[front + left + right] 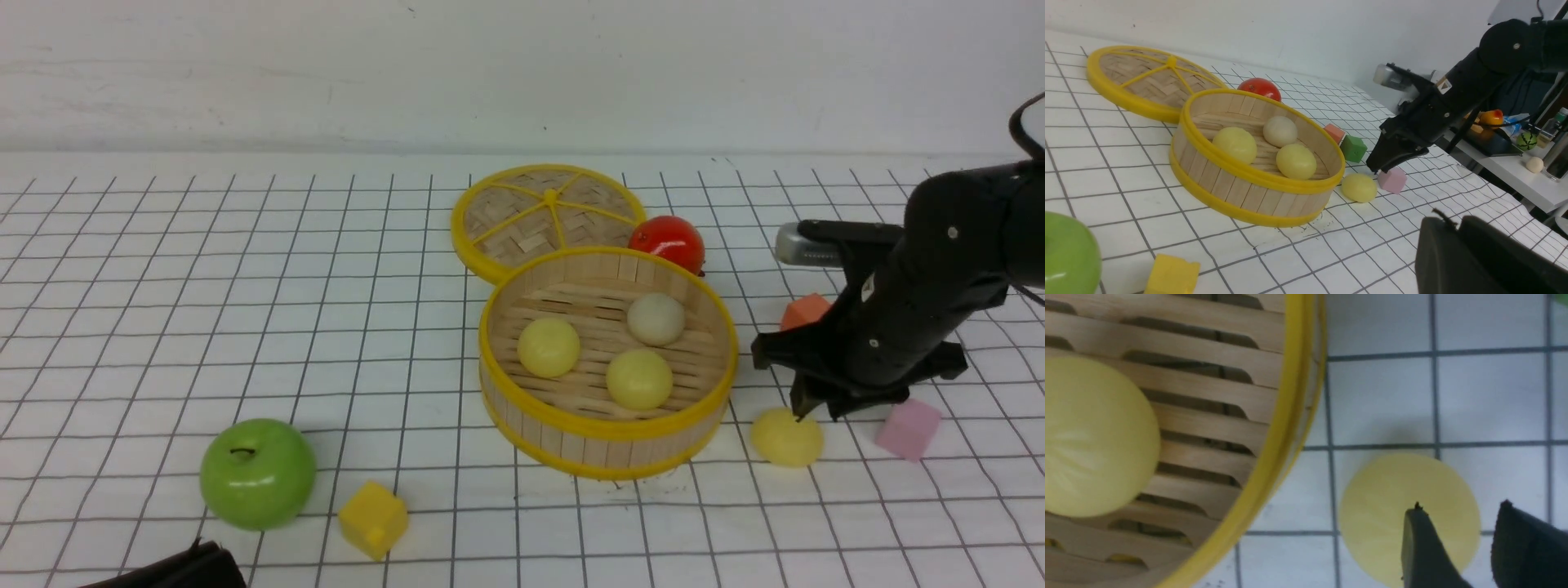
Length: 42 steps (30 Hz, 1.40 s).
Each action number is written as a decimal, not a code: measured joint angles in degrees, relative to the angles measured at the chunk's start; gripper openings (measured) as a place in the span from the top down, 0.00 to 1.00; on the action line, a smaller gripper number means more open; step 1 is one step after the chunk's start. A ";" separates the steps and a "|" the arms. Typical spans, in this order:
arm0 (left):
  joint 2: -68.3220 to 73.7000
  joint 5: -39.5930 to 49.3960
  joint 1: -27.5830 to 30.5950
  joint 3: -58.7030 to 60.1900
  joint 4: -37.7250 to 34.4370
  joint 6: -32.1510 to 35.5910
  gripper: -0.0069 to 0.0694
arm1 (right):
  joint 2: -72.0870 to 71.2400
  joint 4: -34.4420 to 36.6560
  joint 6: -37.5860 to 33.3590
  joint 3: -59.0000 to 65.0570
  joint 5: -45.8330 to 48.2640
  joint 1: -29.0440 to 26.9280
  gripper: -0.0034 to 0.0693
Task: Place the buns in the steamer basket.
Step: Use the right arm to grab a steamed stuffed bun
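Note:
The steamer basket (608, 429) stands in the middle of the table and holds three buns: two pale yellow (549, 347) (639, 379) and one beige-white (656, 318). A fourth pale yellow bun (786, 438) lies on the table just right of the basket. My right gripper (816, 408) hangs open right above that bun. In the right wrist view (1461, 506) one finger is over the bun (1384, 506) and the other is past its edge. My left gripper (1453, 218) is shut and empty, raised at the near left (200, 555).
The flat woven lid (547, 216) and a red tomato (667, 242) lie behind the basket. A pink cube (908, 428) and an orange cube (804, 310) sit close to my right gripper, with a green cube (1353, 148) nearby. A green apple (258, 474) and a yellow cube (373, 519) are at the near left.

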 joint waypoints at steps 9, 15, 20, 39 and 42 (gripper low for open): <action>0.00 0.00 0.00 0.00 0.00 0.00 0.83 | 1.36 1.69 -0.24 0.00 -1.98 0.00 0.60; 0.00 0.00 0.00 0.00 0.00 0.00 0.83 | 3.52 1.81 -0.41 0.00 -2.76 0.00 0.60; 0.00 0.00 0.00 0.00 0.00 0.00 0.82 | 4.29 1.81 -1.42 0.00 -3.48 0.00 0.60; 0.00 0.00 0.00 0.00 0.00 0.00 0.79 | -5.24 3.71 -6.43 -4.37 6.79 0.05 0.95; 0.00 0.00 0.00 0.00 0.00 0.00 0.79 | -6.50 6.99 -9.19 -7.91 7.30 0.19 0.95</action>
